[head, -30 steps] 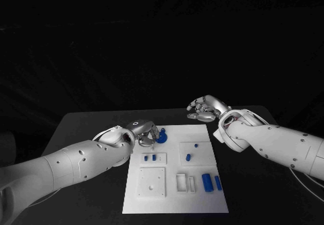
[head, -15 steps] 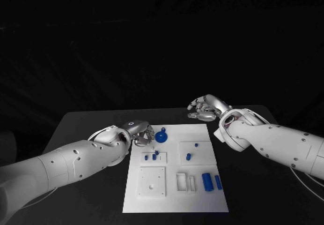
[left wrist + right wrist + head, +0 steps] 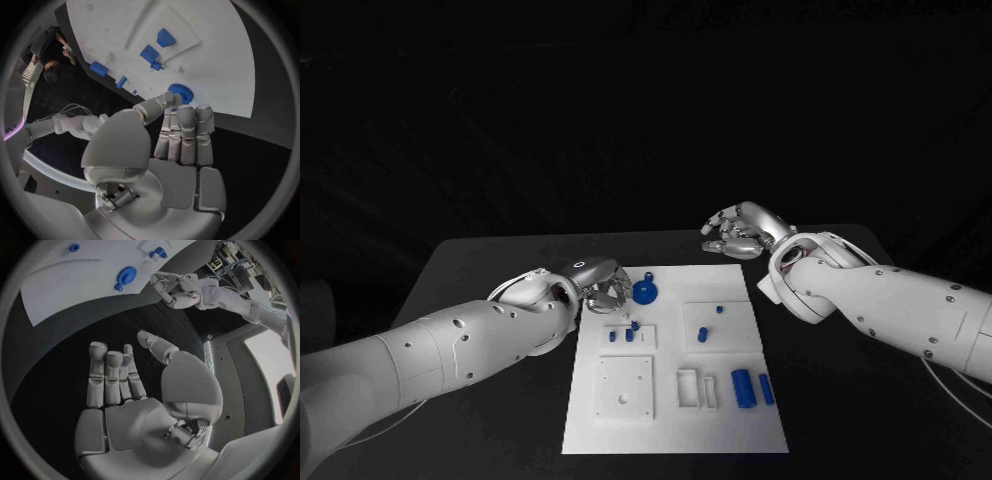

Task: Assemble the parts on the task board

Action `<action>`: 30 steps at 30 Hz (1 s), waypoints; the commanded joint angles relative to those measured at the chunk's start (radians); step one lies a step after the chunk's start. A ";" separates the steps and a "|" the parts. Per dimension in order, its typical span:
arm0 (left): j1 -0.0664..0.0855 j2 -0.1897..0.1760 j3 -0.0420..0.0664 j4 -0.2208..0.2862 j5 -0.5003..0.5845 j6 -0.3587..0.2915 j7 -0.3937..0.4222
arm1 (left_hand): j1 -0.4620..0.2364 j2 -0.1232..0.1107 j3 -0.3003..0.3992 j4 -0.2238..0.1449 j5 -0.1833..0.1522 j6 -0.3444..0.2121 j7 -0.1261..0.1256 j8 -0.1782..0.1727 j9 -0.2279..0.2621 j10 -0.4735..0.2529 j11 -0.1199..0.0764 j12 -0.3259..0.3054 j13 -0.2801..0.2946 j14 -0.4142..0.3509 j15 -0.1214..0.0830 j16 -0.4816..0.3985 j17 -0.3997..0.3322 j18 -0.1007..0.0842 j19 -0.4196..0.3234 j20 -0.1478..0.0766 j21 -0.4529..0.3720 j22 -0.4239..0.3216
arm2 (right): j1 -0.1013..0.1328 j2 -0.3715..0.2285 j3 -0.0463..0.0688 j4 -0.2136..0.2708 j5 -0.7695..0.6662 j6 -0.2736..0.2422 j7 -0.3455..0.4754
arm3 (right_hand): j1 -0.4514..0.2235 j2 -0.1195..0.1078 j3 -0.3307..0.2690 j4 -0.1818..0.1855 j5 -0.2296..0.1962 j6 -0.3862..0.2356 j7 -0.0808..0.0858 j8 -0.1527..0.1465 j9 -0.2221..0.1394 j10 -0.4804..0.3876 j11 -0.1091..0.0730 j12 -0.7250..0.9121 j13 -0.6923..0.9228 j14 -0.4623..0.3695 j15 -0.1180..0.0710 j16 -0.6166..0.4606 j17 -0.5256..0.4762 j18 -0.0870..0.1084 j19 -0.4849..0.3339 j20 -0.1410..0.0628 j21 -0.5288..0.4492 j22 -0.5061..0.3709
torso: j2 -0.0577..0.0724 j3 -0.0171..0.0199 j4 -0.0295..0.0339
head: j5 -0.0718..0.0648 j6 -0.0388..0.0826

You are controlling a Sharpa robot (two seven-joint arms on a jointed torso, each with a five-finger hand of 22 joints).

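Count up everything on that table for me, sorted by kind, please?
Silver hands: 2
White board: 1
Blue gear: 1
Long blue bars: 2
Small blue pieces: at least 4
Total: at least 10

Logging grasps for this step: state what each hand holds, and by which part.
Nothing is held. The left hand is beside the blue gear on the task board, apart from it. The right hand is open and holds nothing.

1. a black table (image 3: 488, 262) carries everything
2. the white task board (image 3: 672, 425) lies flat on its middle, long side running away from the robot
3. small blue parts (image 3: 743, 388) sit on the board
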 commanded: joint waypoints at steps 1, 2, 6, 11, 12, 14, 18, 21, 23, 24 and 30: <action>0.001 -0.005 0.000 0.018 0.057 0.041 0.037 | -0.007 -0.020 -0.015 -0.003 -0.004 -0.010 0.005 -0.004 -0.003 -0.004 0.000 -0.004 -0.001 0.000 0.005 -0.002 0.003 0.046 0.003 -0.021 0.005 0.016 | 0.000 -0.001 0.000 0.003 -0.004 0.017 0.010 | 0.003 -0.001 -0.004 -0.002 0.003 0.002 0.007 -0.001 0.000 -0.002 0.004 0.004 -0.001 -0.004 -0.001 0.003 -0.001 0.045 0.002 -0.008 0.001 0.019 | 0.001 0.0008 -0.0007 | -0.002 0.002; 0.001 -0.007 0.000 0.022 0.057 0.047 0.038 | -0.012 -0.027 -0.022 -0.004 -0.003 -0.012 0.005 -0.005 -0.004 -0.005 0.001 -0.005 -0.001 -0.001 0.005 -0.001 0.004 0.046 0.002 -0.021 0.006 0.017 | 0.000 -0.001 0.000 0.002 -0.004 0.019 0.009 | 0.003 -0.001 -0.004 -0.002 0.003 0.002 0.007 -0.001 0.000 -0.002 0.004 0.004 -0.001 -0.004 -0.001 0.003 -0.001 0.045 0.002 -0.008 0.001 0.019 | 0.000 0.0004 -0.0007 | -0.002 0.002; 0.001 -0.008 0.000 0.030 0.073 0.067 0.035 | -0.011 -0.031 -0.039 -0.016 -0.004 -0.014 0.005 -0.002 -0.006 -0.013 0.004 -0.012 -0.002 -0.006 0.008 0.003 0.008 0.047 -0.004 -0.019 0.008 0.019 | 0.000 -0.002 0.000 0.003 -0.004 0.033 0.009 | 0.006 0.000 -0.003 -0.004 0.003 0.002 0.007 -0.001 0.000 -0.003 0.003 0.003 -0.002 -0.004 -0.001 0.003 -0.001 0.045 0.001 -0.008 0.001 0.019 | 0.000 0.0004 -0.0001 | -0.002 0.003; 0.001 -0.007 0.000 0.034 0.075 0.071 0.019 | -0.026 -0.042 -0.058 -0.016 -0.005 -0.018 0.007 -0.001 -0.008 -0.026 0.010 -0.020 -0.005 -0.015 0.014 0.006 0.011 0.046 -0.011 -0.014 0.009 0.020 | 0.000 0.002 0.000 0.005 -0.008 0.042 0.006 | 0.006 0.000 -0.002 -0.005 0.003 0.002 0.007 -0.001 0.000 -0.003 0.003 0.003 -0.002 -0.004 -0.001 0.003 -0.001 0.045 0.001 -0.008 0.001 0.019 | 0.000 0.0006 -0.0001 | -0.002 0.004; 0.001 -0.007 0.000 0.033 0.075 0.072 0.017 | -0.029 -0.043 -0.062 -0.016 -0.005 -0.019 0.007 -0.001 -0.009 -0.028 0.010 -0.022 -0.005 -0.017 0.015 0.007 0.011 0.046 -0.012 -0.013 0.009 0.020 | 0.000 0.003 0.000 0.005 -0.013 0.045 0.004 | 0.008 0.000 -0.002 -0.006 0.002 0.002 0.006 -0.001 0.000 -0.003 0.003 0.003 -0.002 -0.004 -0.001 0.003 -0.001 0.045 0.001 -0.008 0.001 0.019 | 0.000 0.0005 -0.0004 | -0.001 0.005; 0.001 -0.008 0.000 0.032 0.075 0.076 0.016 | -0.030 -0.042 -0.066 -0.017 -0.004 -0.020 0.007 -0.001 -0.009 -0.031 0.011 -0.023 -0.005 -0.019 0.016 0.008 0.012 0.047 -0.014 -0.013 0.009 0.020 | 0.000 0.005 0.000 0.005 -0.021 0.048 0.003 | 0.011 -0.001 -0.003 -0.011 0.001 0.001 0.006 -0.001 0.000 -0.003 0.003 0.003 -0.002 -0.004 -0.001 0.003 -0.001 0.045 0.001 -0.009 0.001 0.020 | 0.000 0.0005 -0.0003 | 0.000 0.006; 0.001 -0.011 0.000 0.033 0.075 0.082 0.012 | -0.008 -0.028 -0.057 -0.026 0.008 -0.015 0.005 0.004 -0.010 -0.031 0.012 -0.023 -0.004 -0.023 0.016 0.011 0.014 0.050 -0.018 -0.011 0.010 0.019 | 0.000 0.014 0.000 0.008 -0.069 0.066 -0.008 | 0.012 -0.001 -0.003 -0.012 0.000 0.001 0.006 -0.001 0.000 -0.003 0.003 0.004 -0.002 -0.004 -0.001 0.003 -0.001 0.045 0.000 -0.009 0.001 0.020 | 0.000 0.0003 0.0007 | -0.001 0.006; 0.001 -0.017 0.000 0.034 0.077 0.070 0.007 | -0.004 -0.023 -0.055 -0.027 0.017 -0.017 0.005 0.005 -0.011 -0.032 0.013 -0.024 -0.004 -0.025 0.017 0.012 0.014 0.050 -0.019 -0.010 0.010 0.019 | 0.000 0.028 -0.001 0.009 -0.103 0.096 -0.021 | 0.013 -0.003 -0.008 -0.020 -0.004 0.000 0.007 -0.001 0.000 -0.003 0.003 0.004 -0.002 -0.004 -0.001 0.004 -0.001 0.045 0.001 -0.009 0.003 0.020 | 0.000 0.0002 -0.0004 | -0.001 0.008; 0.001 -0.020 0.000 0.034 0.085 0.061 0.006 | -0.003 -0.020 -0.054 -0.027 0.019 -0.018 0.006 0.004 -0.012 -0.033 0.013 -0.025 -0.004 -0.025 0.017 0.012 0.015 0.050 -0.019 -0.010 0.011 0.019 | -0.001 0.039 -0.004 0.012 -0.124 0.121 -0.030 | 0.014 -0.003 -0.015 -0.030 -0.019 -0.001 0.007 -0.001 0.000 -0.004 0.004 0.005 -0.002 -0.004 -0.001 0.005 -0.001 0.045 0.000 -0.009 0.004 0.021 | 0.000 0.0001 -0.0009 | 0.001 0.009; 0.001 -0.023 0.000 0.035 0.093 0.058 0.006 | -0.002 -0.018 -0.053 -0.027 0.020 -0.019 0.006 0.004 -0.013 -0.034 0.013 -0.025 -0.004 -0.025 0.018 0.013 0.015 0.050 -0.019 -0.009 0.011 0.019 | -0.001 0.048 -0.006 0.013 -0.136 0.129 -0.033 | 0.016 -0.001 -0.019 -0.036 -0.032 -0.002 0.007 -0.001 0.000 -0.005 0.004 0.005 -0.001 -0.004 0.000 0.005 -0.001 0.045 0.000 -0.009 0.004 0.021 | 0.000 -0.0002 -0.0010 | 0.002 0.009; 0.001 -0.040 0.000 0.050 0.132 0.029 0.001 | 0.005 -0.012 -0.048 -0.029 0.025 -0.025 0.008 0.003 -0.015 -0.036 0.014 -0.027 -0.004 -0.024 0.018 0.015 0.016 0.052 -0.018 -0.009 0.012 0.018 | -0.005 0.090 -0.026 0.021 -0.248 0.161 -0.084 | 0.021 0.001 -0.032 -0.053 -0.056 0.001 0.006 0.001 0.001 -0.002 0.003 0.008 -0.001 -0.001 -0.001 0.008 0.000 0.045 0.003 -0.010 0.008 0.021 | 0.000 -0.0005 0.0016 | 0.002 0.013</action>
